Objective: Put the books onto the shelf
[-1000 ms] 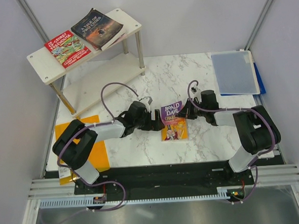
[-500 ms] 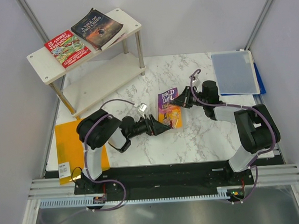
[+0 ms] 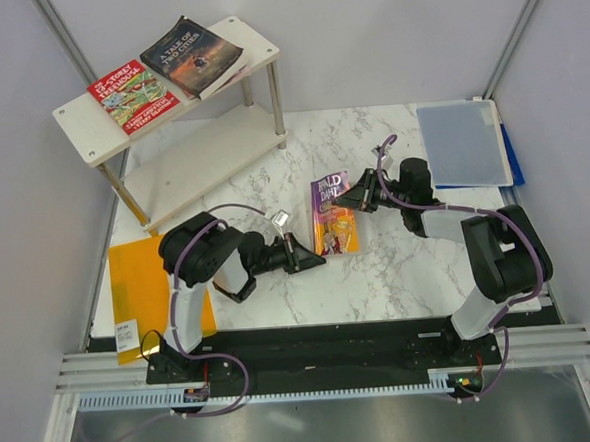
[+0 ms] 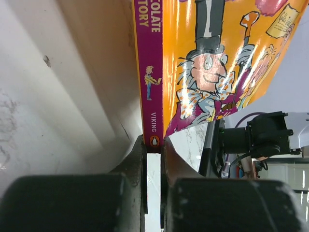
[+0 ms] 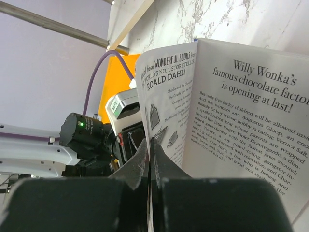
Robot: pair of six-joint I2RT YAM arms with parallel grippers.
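over the marbled table, between pale walls, left fingers and right fingers clamp the dahl book.

Glossy paper bk (marble-look tbl)

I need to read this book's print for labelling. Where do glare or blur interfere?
Left wrist: white glare streaks cross the glossy orange cover of the Roald Dahl book; the pincer fingers are dark and soft. Right wrist: back-cover print sharp, no glare. Top external: even light, title small.
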